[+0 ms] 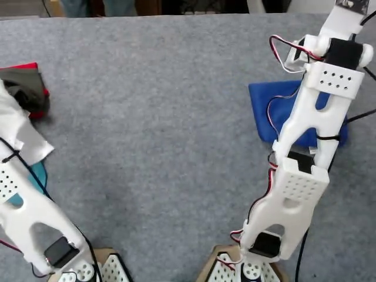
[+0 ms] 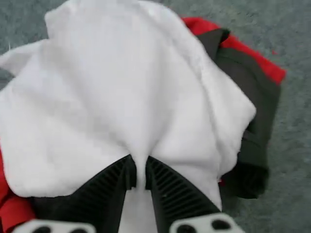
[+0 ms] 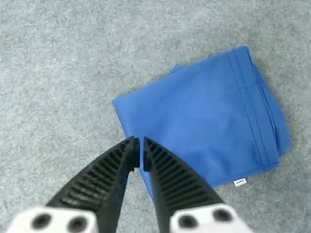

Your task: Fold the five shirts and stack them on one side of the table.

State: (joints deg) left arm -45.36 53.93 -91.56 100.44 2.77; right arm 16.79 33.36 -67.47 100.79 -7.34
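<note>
My left gripper is shut on a white shirt, which bunches up and drapes over a dark grey shirt and a red shirt. From above, the white shirt hangs at the table's left edge, next to the red and dark pile. A teal shirt peeks out from under the left arm. On the right lies a folded blue shirt, flat on the table. My right gripper is shut, its tips over that shirt's edge. The right arm crosses the blue shirt in the high view.
The grey felt-like table top stretches wide and bare between the two arms. Both arm bases sit at the front edge. A small white label shows at the blue shirt's corner.
</note>
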